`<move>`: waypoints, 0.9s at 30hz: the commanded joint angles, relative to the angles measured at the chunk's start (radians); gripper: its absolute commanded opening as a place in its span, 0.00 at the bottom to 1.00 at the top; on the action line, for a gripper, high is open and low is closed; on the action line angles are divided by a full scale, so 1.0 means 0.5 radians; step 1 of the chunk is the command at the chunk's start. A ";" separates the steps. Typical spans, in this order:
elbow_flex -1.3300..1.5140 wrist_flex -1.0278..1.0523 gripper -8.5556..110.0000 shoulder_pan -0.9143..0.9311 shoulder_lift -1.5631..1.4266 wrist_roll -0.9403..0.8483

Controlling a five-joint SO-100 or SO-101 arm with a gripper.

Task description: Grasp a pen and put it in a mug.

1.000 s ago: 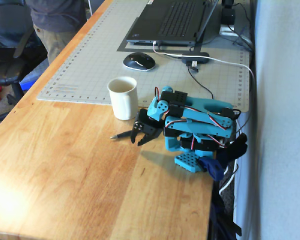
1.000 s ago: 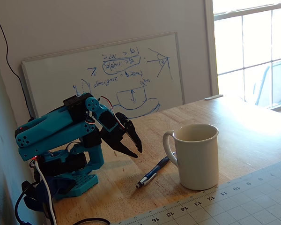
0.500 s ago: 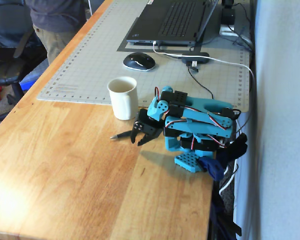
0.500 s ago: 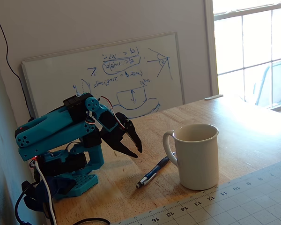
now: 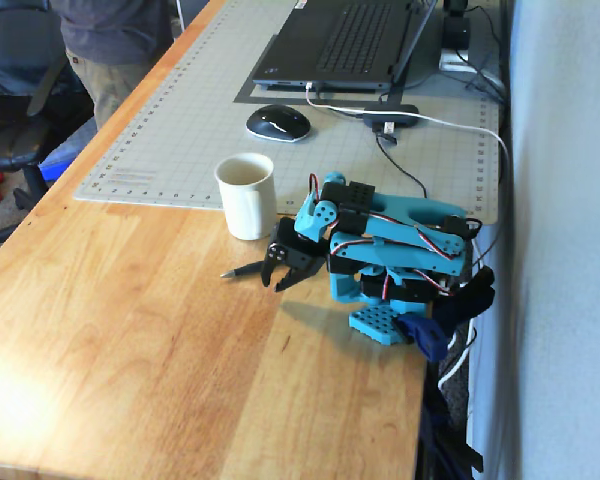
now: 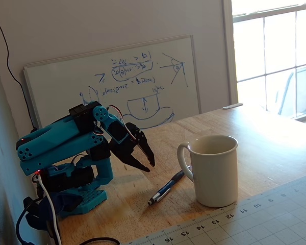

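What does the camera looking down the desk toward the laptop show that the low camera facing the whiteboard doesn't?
Only the fixed view down the desk shows the laptop, the computer mouse, the cutting mat's full spread and a person standing at the far end. Only the low fixed view shows the whiteboard, the window and the mug's handle. Both fixed views show the mug, the pen lying on the wooden table beside it, and the open, empty pincer just above the table near the pen.
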State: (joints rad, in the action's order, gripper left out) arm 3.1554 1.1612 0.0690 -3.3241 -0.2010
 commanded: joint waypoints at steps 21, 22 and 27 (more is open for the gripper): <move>-0.877 0.025 0.20 0.331 0.951 1.068; -0.877 0.015 0.21 0.337 0.973 1.138; -0.884 0.006 0.23 0.374 1.009 1.482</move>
State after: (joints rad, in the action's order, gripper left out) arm 2.8057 1.1704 0.2454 -2.8149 0.4541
